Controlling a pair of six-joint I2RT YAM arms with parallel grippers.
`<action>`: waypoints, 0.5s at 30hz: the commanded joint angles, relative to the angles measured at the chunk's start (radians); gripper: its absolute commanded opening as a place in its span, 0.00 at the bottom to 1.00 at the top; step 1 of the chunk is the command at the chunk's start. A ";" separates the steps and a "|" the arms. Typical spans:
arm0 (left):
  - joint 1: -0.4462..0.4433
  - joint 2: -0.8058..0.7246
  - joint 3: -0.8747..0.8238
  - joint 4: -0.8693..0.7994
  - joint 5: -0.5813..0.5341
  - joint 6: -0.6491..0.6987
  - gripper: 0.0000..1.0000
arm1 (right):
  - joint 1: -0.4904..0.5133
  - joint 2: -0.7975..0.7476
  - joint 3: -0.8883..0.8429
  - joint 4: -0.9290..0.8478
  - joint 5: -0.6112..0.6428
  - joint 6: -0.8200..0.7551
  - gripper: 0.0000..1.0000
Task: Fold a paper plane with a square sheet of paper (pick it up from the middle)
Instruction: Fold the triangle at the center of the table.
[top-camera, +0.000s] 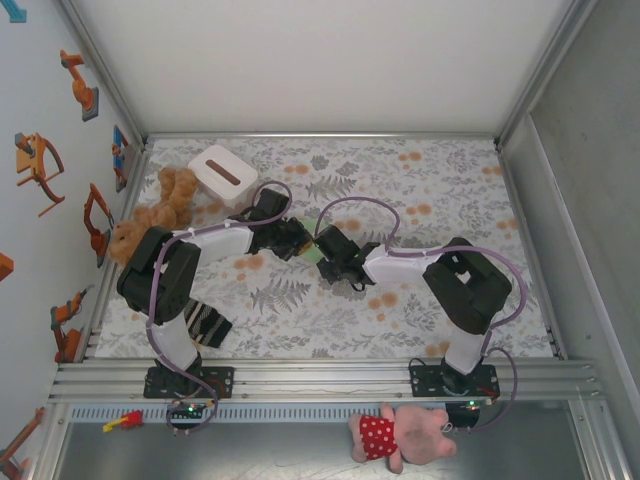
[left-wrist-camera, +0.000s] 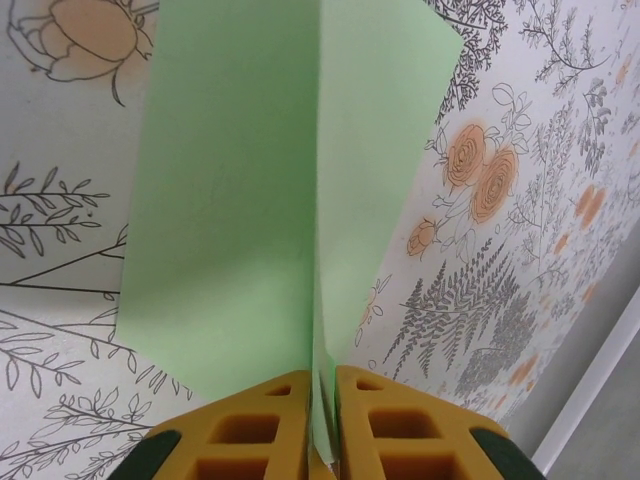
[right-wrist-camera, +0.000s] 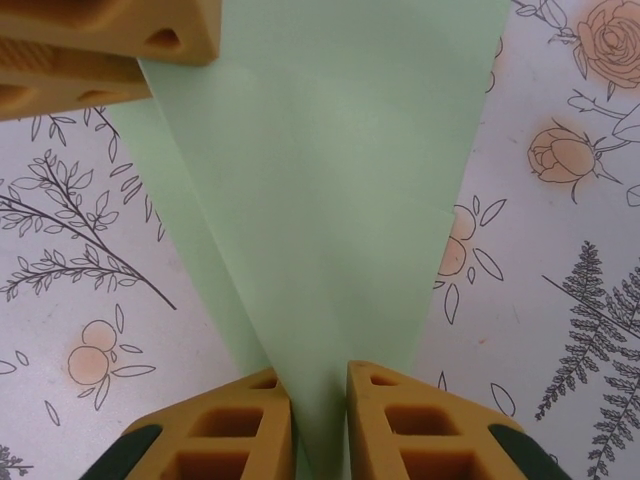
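Right end effector (right-wrist-camera: 319, 385) flanks the paper plane's (right-wrist-camera: 330, 200) tip; its length runs leftward.

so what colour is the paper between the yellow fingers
Plain pale green paper, clearest in the right wrist view.

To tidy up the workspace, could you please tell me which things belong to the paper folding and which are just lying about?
Job: green paper, left claw, right claw.
Lying about: white box, brown plush, striped cloth, pink plush.
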 joint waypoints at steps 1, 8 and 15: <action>-0.002 -0.005 0.022 -0.033 0.005 0.000 0.16 | 0.005 0.006 0.001 0.022 0.008 -0.011 0.16; 0.034 -0.062 0.019 -0.074 -0.028 0.035 0.28 | 0.005 0.005 -0.016 0.036 -0.024 0.000 0.11; 0.085 -0.177 -0.034 -0.092 -0.089 0.065 0.50 | -0.004 0.010 -0.034 0.058 -0.114 0.026 0.09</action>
